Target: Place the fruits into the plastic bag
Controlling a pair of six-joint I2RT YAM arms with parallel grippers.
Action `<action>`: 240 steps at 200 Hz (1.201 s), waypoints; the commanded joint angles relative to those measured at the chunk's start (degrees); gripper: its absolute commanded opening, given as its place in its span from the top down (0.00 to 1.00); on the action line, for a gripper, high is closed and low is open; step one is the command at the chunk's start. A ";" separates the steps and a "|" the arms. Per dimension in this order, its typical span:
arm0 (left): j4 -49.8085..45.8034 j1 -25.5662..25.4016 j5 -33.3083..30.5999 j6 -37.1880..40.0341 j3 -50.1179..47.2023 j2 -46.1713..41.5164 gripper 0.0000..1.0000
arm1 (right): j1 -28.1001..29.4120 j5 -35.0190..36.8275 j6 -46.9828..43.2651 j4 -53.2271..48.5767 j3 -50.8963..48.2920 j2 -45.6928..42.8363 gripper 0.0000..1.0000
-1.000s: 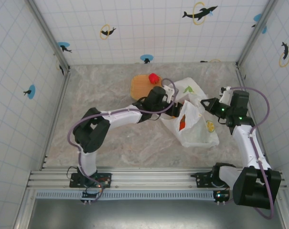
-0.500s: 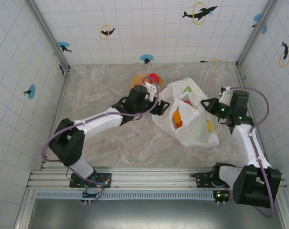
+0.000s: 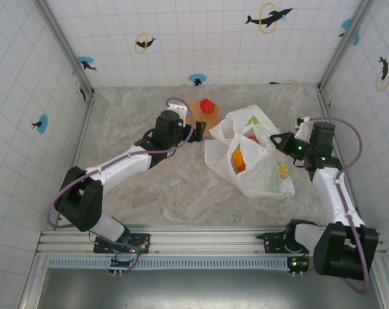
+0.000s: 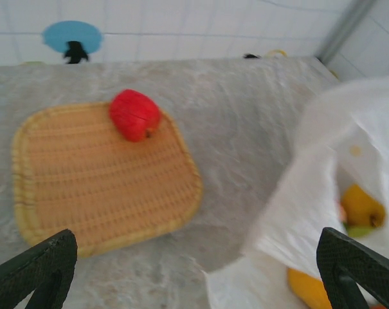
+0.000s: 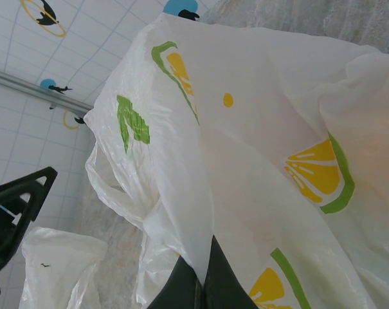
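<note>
The left gripper (image 4: 194, 248) has pulled back from the translucent white plastic bag printed with lemon slices (image 3: 262, 174) and now faces the tan woven plate (image 4: 85, 180), its fingers spread wide with nothing between them (the delivery looks done: orange and yellow fruits (image 3: 238, 159) sit inside the bag's mouth). One glossy red toy fruit (image 4: 135, 114) remains at the plate's far edge and is likely next. The right gripper (image 3: 283, 143) keeps the bag's rim pinched, holding it open.

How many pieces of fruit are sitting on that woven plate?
1: a red fruit at the far edge of the plate. More fruits show inside the plastic bag, where others may be hidden.
</note>
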 commanded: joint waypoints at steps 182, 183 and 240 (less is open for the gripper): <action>-7.32 6.36 5.23 -12.48 50.51 52.64 0.05 | -0.20 0.34 -0.76 1.11 -0.30 1.72 1.00; -7.30 6.36 5.26 -12.47 50.71 52.79 0.04 | -0.20 0.34 -0.76 1.13 -0.30 1.70 1.00; -5.79 7.21 6.60 -13.87 59.90 60.99 0.08 | -0.35 0.14 -1.41 0.57 -0.21 1.83 1.00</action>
